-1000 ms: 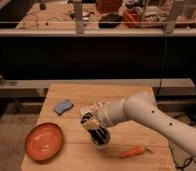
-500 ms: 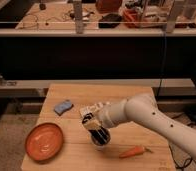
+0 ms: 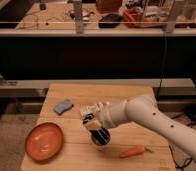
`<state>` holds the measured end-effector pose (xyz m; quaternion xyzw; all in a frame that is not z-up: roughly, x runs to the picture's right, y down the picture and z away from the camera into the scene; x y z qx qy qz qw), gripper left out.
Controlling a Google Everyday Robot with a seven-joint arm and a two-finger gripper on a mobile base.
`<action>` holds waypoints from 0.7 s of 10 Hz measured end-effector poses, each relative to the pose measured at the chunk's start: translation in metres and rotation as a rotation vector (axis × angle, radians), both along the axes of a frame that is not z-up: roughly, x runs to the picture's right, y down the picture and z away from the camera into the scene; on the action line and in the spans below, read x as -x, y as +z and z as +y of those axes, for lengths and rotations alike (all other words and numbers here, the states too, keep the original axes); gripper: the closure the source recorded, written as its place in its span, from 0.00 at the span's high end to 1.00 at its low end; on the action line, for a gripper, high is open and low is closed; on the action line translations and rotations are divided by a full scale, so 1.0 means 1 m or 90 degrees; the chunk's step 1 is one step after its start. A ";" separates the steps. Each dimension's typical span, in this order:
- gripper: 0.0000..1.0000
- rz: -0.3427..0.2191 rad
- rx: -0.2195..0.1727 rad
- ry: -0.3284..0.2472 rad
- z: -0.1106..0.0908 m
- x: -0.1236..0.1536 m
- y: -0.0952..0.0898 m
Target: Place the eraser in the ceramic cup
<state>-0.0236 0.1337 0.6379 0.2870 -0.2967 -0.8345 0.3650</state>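
One wooden worktop (image 3: 141, 100) carries four loose things: one orange plate (image 3: 43, 141) at the near left corner, one blue spongy pad (image 3: 63, 106) further back on the left, one carrot (image 3: 131, 151) near the front edge on the right, and one ceramic cup (image 3: 101, 140) near the middle front, between the plate and the carrot. One white robot arm (image 3: 151, 117) reaches in from the lower right and ends in the single pincer (image 3: 94, 125), which hangs directly over the cup. The cup is mostly hidden by the pincer; only part of its white wall and rim shows below the fingers. A dark shape sits at the cup's mouth just under the pincer, and it cannot be told whether this is the eraser or part of the pincer itself, nor whether it lies inside the cup. Whether the pincer is clenched or released cannot be told either. The plate holds nothing. Pad, plate and carrot each lie apart from the cup, none touching it.
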 end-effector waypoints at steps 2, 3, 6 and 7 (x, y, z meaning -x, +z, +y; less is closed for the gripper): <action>0.00 -0.003 -0.001 -0.004 -0.001 0.001 0.003; 0.00 -0.008 -0.001 -0.005 -0.001 0.002 0.005; 0.00 -0.020 -0.004 -0.007 0.001 0.001 0.010; 0.00 -0.023 -0.004 -0.009 0.001 0.001 0.012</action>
